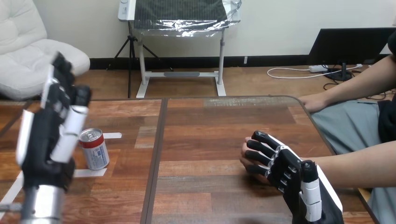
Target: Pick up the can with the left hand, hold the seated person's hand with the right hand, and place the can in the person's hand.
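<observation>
The wooden table [210, 130] is made of warm brown planks, with a dark seam [158, 154] running from its far edge to its near edge and splitting it into a left and a right panel. White tape strips [89, 172] lie on the left panel, toward the table's left edge. The can [94, 149] stands upright between these strips, well in from the near edge, its silver top facing up. The left hand [49, 135] is raised above the table's left edge just beside the can, fingers extended and loose, grasping nothing; it does not touch the can. On the right panel, toward the near right corner, the right hand [280, 163] lies over the person's hand [244, 156], its fingers nearly open across it, both raised above the wood. The person's other hand [314, 101] rests at the table's far right corner, well apart from the can.
</observation>
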`<state>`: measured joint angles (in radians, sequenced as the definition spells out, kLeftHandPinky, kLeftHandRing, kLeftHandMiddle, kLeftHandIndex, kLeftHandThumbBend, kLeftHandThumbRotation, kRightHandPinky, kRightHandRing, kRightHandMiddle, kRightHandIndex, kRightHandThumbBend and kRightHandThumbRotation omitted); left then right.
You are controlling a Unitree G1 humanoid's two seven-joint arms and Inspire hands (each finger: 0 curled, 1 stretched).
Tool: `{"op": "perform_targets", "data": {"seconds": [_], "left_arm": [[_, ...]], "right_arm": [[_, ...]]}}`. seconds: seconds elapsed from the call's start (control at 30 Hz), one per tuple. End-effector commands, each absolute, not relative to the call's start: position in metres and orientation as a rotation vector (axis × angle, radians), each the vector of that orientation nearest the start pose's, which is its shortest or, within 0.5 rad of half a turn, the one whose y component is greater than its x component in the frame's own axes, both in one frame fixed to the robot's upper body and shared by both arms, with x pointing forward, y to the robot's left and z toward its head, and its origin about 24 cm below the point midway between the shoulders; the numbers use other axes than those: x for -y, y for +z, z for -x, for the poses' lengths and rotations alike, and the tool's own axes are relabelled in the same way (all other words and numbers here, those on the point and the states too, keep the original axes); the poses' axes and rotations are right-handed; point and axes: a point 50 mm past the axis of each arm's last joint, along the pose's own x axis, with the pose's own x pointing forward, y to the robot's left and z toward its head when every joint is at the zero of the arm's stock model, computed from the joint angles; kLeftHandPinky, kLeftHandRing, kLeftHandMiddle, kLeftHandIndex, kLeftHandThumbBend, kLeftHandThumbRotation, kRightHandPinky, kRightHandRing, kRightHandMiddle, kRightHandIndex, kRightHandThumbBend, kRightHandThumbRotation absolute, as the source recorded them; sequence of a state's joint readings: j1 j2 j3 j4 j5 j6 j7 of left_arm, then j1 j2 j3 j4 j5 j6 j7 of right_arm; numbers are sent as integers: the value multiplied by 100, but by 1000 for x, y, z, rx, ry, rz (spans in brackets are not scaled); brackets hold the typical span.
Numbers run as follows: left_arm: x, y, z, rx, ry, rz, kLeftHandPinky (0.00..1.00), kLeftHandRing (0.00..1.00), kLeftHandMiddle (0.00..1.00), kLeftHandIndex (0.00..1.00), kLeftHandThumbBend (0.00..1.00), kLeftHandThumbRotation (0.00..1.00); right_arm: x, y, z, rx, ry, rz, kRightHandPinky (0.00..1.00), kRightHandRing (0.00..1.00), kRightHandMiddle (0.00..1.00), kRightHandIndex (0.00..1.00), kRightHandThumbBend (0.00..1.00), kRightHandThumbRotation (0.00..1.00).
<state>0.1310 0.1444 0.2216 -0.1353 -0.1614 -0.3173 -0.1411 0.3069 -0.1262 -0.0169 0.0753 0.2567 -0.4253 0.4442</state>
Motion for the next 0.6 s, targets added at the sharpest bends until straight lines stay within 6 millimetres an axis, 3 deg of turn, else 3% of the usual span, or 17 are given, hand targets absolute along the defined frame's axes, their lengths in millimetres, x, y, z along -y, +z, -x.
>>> {"op": "perform_targets", "data": {"seconds": [0.0,0.4,0.57], "left_arm": [[-230,105,-234,448,111,-130,100,100,100,100,60,70],[-243,111,-251,477,170,-212,100,100,99,97,71,73],[-247,111,-258,472,194,-213,100,100,98,96,77,69]], "right_arm": [[181,20,-193,156,302,-58,75,83,85,86,99,100],[181,19,-194,165,303,-59,75,83,85,86,100,100],[181,19,-194,169,302,-57,75,83,85,86,99,100]]}}
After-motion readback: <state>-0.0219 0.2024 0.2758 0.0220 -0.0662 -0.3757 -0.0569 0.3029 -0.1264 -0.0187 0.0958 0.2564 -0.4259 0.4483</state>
